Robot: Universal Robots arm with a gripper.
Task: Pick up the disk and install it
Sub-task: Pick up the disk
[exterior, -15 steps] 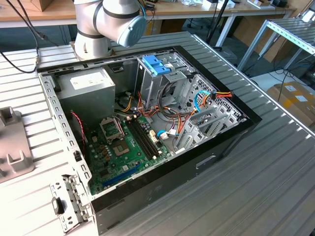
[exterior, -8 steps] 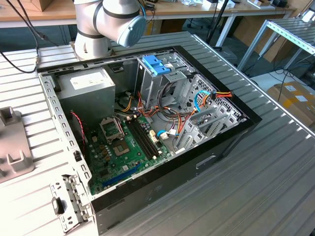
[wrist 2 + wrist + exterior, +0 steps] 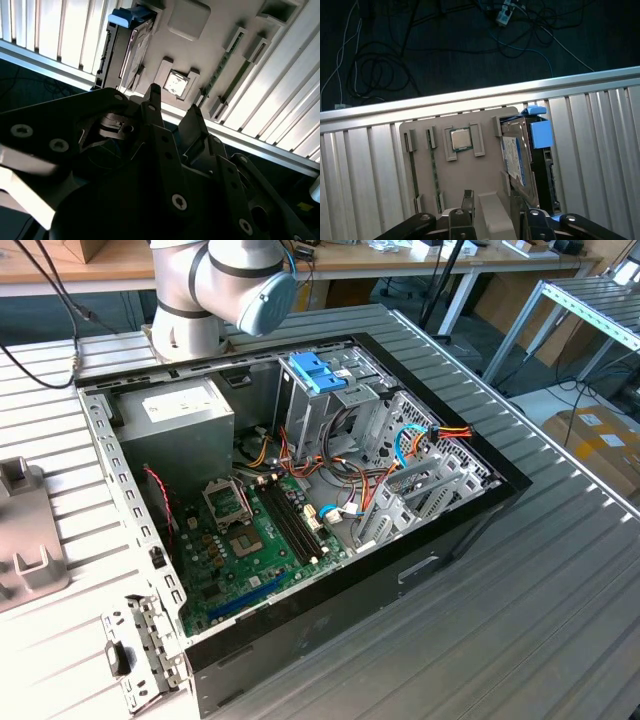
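Note:
The disk (image 3: 519, 156) stands on edge in a slot of a grey fixture tray (image 3: 470, 175); it has a dark body, a silver labelled face and bright blue rails with a blue tab (image 3: 541, 133). In the second wrist view the disk (image 3: 122, 50) is at one end of the same tray (image 3: 187, 20). My gripper (image 3: 492, 210) hovers above the tray, beside the disk and apart from it. It is open, and its two dark fingers (image 3: 153, 100) have nothing between them. Past the fingertips the gripper (image 3: 172, 107) frames a processor chip (image 3: 175, 82) seated in the tray.
An open computer case (image 3: 300, 480) lies on the ribbed metal table (image 3: 520, 620), with a motherboard (image 3: 240, 550), a grey power-supply box (image 3: 185, 415) and a drive cage holding a pale blue bracket (image 3: 318, 370). The fixture tray (image 3: 25, 540) is at the exterior view's left. Cables lie on the floor (image 3: 420, 50) past the table edge.

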